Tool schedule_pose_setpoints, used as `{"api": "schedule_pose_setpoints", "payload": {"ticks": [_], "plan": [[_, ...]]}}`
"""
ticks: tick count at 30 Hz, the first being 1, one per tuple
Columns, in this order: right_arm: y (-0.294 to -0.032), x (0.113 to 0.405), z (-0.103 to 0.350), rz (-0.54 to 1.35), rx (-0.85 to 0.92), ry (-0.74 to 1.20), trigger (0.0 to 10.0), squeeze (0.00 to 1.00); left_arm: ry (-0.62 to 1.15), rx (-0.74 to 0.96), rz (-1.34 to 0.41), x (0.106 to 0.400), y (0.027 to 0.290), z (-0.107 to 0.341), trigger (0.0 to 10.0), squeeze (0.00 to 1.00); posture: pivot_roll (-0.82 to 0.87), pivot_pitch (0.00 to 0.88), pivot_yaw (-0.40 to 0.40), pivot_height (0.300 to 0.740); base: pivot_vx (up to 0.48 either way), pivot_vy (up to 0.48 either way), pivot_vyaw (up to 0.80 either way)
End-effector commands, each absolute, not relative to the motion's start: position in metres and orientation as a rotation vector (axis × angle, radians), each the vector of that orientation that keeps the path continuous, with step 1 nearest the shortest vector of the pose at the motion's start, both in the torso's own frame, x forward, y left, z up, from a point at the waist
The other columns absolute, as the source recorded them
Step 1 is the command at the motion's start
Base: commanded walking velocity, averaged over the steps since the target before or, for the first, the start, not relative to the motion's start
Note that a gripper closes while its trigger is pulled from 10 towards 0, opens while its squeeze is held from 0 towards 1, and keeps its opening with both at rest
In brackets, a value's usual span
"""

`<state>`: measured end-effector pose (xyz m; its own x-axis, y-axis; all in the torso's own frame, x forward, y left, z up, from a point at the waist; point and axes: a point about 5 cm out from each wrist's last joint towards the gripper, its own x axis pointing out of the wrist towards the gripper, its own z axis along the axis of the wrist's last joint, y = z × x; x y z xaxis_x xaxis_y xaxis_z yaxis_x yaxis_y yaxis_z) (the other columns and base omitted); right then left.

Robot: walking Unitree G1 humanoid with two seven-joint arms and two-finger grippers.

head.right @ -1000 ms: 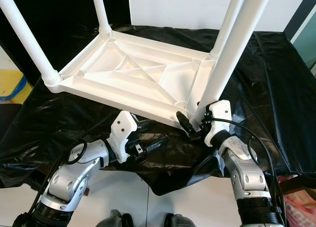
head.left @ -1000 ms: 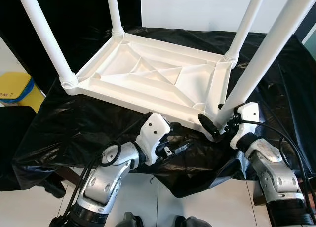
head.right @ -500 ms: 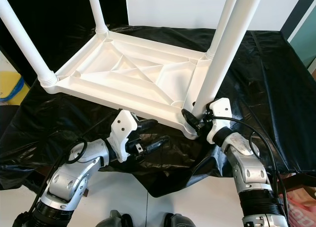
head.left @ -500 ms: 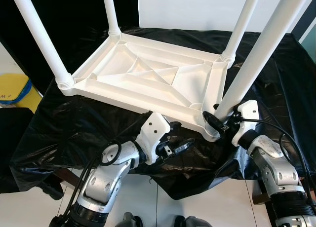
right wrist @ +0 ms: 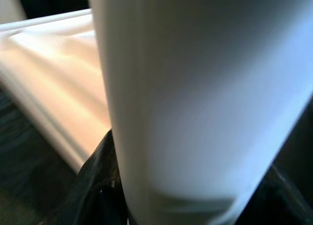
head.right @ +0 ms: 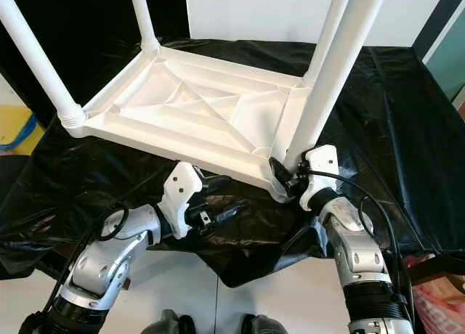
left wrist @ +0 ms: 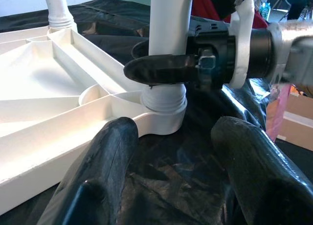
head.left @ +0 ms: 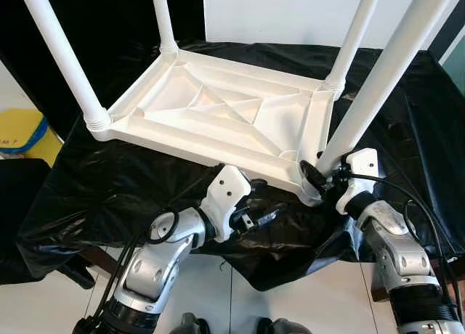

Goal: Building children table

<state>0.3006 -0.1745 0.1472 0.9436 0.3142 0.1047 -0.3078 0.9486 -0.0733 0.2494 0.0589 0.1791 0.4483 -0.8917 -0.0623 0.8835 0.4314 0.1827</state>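
Upside-down white table top (head.left: 218, 116) at centre of worktop (head.left: 109, 181), all four legs standing in corner sockets. Near-right leg (head.left: 378, 80), at 4 o'clock of the top, clasped at its base by right pincer (head.left: 320, 180); likely final seating or tightening, then flipping upright left to do. Left pincer (head.left: 258, 214) released, fingers spread, empty, just below the near edge at 6 o'clock. Worktop draped in crinkled black plastic sheet. White wall at 12 o'clock; yellow object (head.left: 22, 131) at 9 o'clock; pale floor below.
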Motion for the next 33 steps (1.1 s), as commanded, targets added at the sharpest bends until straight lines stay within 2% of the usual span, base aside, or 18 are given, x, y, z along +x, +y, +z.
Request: {"api": "schedule_pose_setpoints", "payload": {"ticks": [1, 15, 19, 33], "plan": [[-0.176, 0.297, 0.128, 0.264, -0.063, -0.017, 10.0, 0.0, -0.041, 0.194, -1.057, 0.251, 0.058, 0.178, 10.0, 0.0, -0.02, 0.145, -0.043, 0.74, 0.0, 0.0, 0.0], [-0.15, 0.284, 0.116, -0.118, 0.005, 0.018, 10.0, 0.0, -0.044, 0.193, -1.067, 0.25, 0.056, 0.177, 10.0, 0.0, -0.01, 0.134, -0.054, 0.74, 0.0, 0.0, 0.0], [-0.139, 0.283, 0.116, -0.103, 0.016, 0.019, 10.0, 0.0, -0.043, 0.193, -1.068, 0.249, 0.055, 0.177, 10.0, 0.0, -0.01, 0.13, -0.052, 0.74, 0.0, 0.0, 0.0], [-0.136, 0.28, 0.123, -0.12, 0.017, -0.011, 10.0, 0.0, -0.042, 0.196, -1.075, 0.248, 0.055, 0.177, 10.0, 0.0, -0.02, 0.124, -0.051, 0.74, 0.0, 0.0, 0.0]]}}
